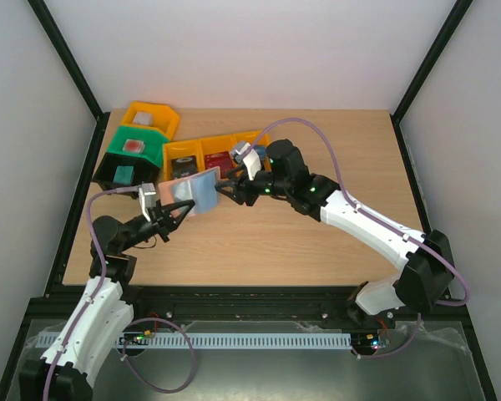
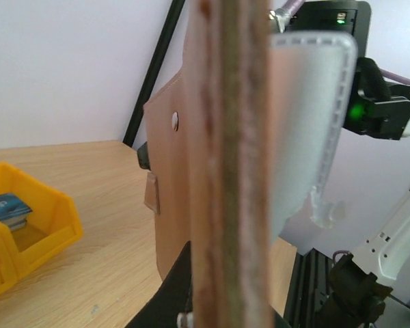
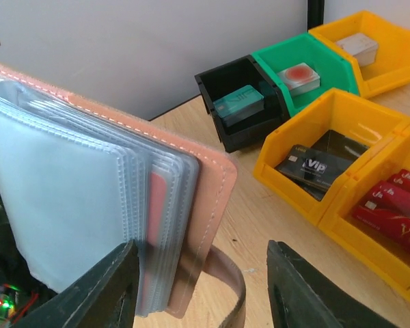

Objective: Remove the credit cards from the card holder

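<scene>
over the middle of the table (image 1: 259,242), our left gripper (image 1: 180,210) pinched the brown cover of the card holder (image 1: 196,190) and stood it up, so its clear pockets faced right. our right gripper (image 3: 201,249) sat just beside them, fingers spread, ready to pull a card.

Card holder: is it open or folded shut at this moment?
Open. In the right wrist view the card holder shows its clear sleeves fanned out and exposed, with the tan cover only behind them.
</scene>
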`<state>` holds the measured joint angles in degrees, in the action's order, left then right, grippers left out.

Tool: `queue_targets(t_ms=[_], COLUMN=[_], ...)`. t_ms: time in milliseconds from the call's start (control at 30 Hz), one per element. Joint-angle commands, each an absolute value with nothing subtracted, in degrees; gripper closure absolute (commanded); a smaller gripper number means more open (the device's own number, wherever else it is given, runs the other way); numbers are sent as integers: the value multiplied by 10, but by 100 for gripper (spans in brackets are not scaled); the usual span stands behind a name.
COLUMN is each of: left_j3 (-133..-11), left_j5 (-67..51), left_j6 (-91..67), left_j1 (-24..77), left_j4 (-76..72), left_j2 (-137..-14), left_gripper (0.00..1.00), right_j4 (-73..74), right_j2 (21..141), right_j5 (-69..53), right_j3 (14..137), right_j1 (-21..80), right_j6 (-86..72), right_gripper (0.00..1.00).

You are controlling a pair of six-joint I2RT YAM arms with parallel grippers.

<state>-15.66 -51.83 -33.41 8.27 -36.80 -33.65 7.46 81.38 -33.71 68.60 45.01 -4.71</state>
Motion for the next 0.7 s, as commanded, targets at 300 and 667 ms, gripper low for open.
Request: queue_targets(t_ms=[300, 667], left_j3=[-162, -164], left_j5=[-604, -604], left_j6=[-327, -325], left_j1=[87, 96], left_j4=[-474, -471], left_j2=[-329, -331], left_gripper=[98, 98], right_j4=[-48, -86], right_j2=[796, 808], right_j5=[-458, -542], right_j3=[646, 650], right_j1=[451, 459], right_j6=[-40, -63], right_gripper=[22, 35])
